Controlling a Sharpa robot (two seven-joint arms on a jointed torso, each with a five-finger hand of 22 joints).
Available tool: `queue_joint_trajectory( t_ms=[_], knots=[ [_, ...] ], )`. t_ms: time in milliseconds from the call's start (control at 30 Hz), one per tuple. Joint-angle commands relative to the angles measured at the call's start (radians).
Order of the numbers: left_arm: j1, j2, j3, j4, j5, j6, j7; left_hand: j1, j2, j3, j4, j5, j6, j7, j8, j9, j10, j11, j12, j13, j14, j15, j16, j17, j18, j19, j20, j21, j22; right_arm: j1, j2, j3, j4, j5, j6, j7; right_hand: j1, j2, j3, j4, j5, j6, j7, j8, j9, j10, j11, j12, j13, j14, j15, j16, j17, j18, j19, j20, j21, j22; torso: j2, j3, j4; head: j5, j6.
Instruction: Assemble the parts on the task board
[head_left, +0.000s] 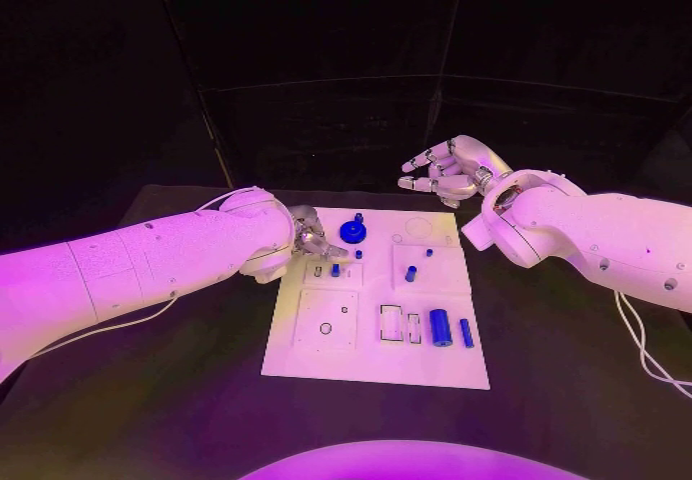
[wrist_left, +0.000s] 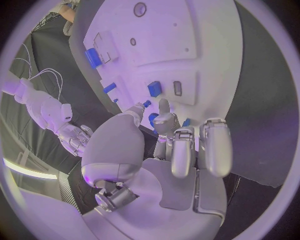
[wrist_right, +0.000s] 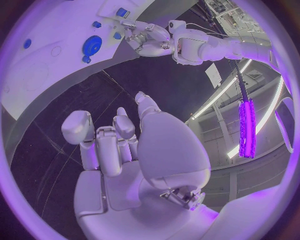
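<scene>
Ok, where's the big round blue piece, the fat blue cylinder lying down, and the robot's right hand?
Big round blue piece (head_left: 353, 232): head view, middle of its disc.
Fat blue cylinder lying down (head_left: 440, 328): head view, middle of its side.
Right hand (head_left: 449, 170): head view, middle of the silver hand.

black table (head_left: 173, 400) under the white plate; thin white cable (head_left: 642, 350) trailing across its right side.
</scene>
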Motion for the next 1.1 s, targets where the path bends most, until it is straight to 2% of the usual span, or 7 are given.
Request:
queue_joint_trajectory(
  t_ms=[33,167,333,500,667,833,1100],
  knots=[
    [0.004,-0.004,0.017,0.004,0.038,-0.027,0.023,0.012,-0.001,-0.016,0.002,-0.003,-0.008,0.006,-0.008,-0.002,-0.015,0.004,-0.016,-0.017,0.106,-0.003,0.003,0.263,-0.013,0.023,-0.004,-0.010,0.003,0.002,0.002,0.001,-0.001,0.003,0.000,0.012,-0.005,0.004,-0.004,0.002,0.003,-0.002,-0.005,0.006,0.000,-0.009,-0.001,-0.005,-0.002,0.069,-0.005,-0.005,0.107,0.005,-0.006,0.000,-0.005,-0.001,0.000,0.0003,-0.0007,0.003,0.002],
    [0.013,-0.012,0.041,-0.001,0.054,-0.008,0.018,0.019,0.005,-0.038,0.003,-0.002,-0.019,0.011,-0.016,-0.005,-0.032,0.008,-0.034,-0.041,0.106,0.000,0.003,0.263,-0.011,0.019,-0.002,-0.019,-0.007,0.001,0.002,0.001,-0.001,0.004,0.001,0.012,-0.005,0.004,-0.004,0.002,0.003,-0.002,-0.005,0.006,0.000,-0.009,-0.001,-0.005,-0.002,0.069,-0.005,-0.005,0.107,0.005,-0.006,0.000,-0.005,-0.001,0.001,0.0007,-0.0011,0.004,0.005],
    [0.033,-0.018,0.052,-0.026,0.062,0.022,0.007,0.051,0.015,-0.058,-0.002,0.000,-0.028,0.016,-0.024,-0.011,-0.044,0.013,-0.046,-0.057,0.106,0.004,0.003,0.263,-0.010,0.017,0.002,-0.026,-0.014,0.001,0.002,0.001,-0.002,0.004,0.002,0.011,-0.005,0.004,-0.004,0.002,0.003,-0.002,-0.005,0.006,0.000,-0.009,-0.001,-0.005,-0.002,0.069,-0.005,-0.005,0.107,0.005,-0.006,0.000,-0.005,-0.001,0.000,0.0014,-0.0009,0.007,0.005],
    [0.058,-0.005,0.055,-0.096,0.065,0.075,0.000,0.088,0.021,-0.088,-0.004,-0.001,-0.049,0.027,-0.048,-0.026,-0.055,0.021,-0.056,-0.074,0.106,0.010,0.003,0.263,-0.008,0.013,0.007,-0.035,-0.022,0.001,0.004,0.001,-0.004,0.004,0.004,0.010,-0.007,0.005,-0.005,0.003,0.003,-0.002,-0.005,0.006,0.000,-0.008,-0.001,-0.004,-0.001,0.069,-0.005,-0.005,0.107,0.005,-0.006,0.000,-0.005,0.000,0.001,0.0001,-0.0020,0.007,0.006],
    [0.071,0.030,0.056,-0.179,0.064,0.120,-0.002,0.095,0.018,-0.119,0.001,0.000,-0.074,0.041,-0.077,-0.047,-0.064,0.033,-0.061,-0.084,0.106,0.020,0.003,0.263,-0.008,0.012,0.015,-0.038,-0.024,0.001,0.006,0.001,-0.005,0.004,0.006,0.009,-0.007,0.005,-0.005,0.003,0.003,-0.002,-0.005,0.006,0.000,-0.008,-0.001,-0.004,-0.001,0.069,-0.005,-0.005,0.107,0.005,-0.006,0.000,-0.005,0.000,0.002,-0.0001,-0.0025,0.011,0.006],
    [0.078,0.070,0.056,-0.258,0.048,0.189,-0.013,0.108,0.028,-0.140,0.001,0.000,-0.084,0.050,-0.099,-0.066,-0.074,0.041,-0.068,-0.097,0.106,0.027,0.003,0.263,-0.006,0.009,0.022,-0.045,-0.031,0.001,0.010,0.001,-0.006,0.004,0.010,0.008,-0.007,0.005,-0.006,0.003,0.003,-0.003,-0.005,0.006,0.000,-0.008,-0.001,-0.004,-0.001,0.069,-0.005,-0.005,0.107,0.005,-0.006,0.000,-0.005,0.000,0.003,-0.0008,-0.0040,0.007,0.008],
    [0.077,0.120,0.055,-0.346,0.008,0.242,-0.012,0.113,0.036,-0.157,0.002,0.000,-0.089,0.056,-0.115,-0.080,-0.083,0.047,-0.072,-0.106,0.106,0.032,0.003,0.263,-0.005,0.008,0.027,-0.049,-0.034,0.001,0.014,0.001,-0.008,0.004,0.014,0.007,-0.007,0.005,-0.006,0.003,0.003,-0.003,-0.005,0.006,0.000,-0.008,-0.001,-0.004,-0.001,0.069,-0.005,-0.005,0.107,0.005,-0.006,0.000,-0.005,0.000,0.004,-0.0025,-0.0035,0.002,0.006]
  ],
)
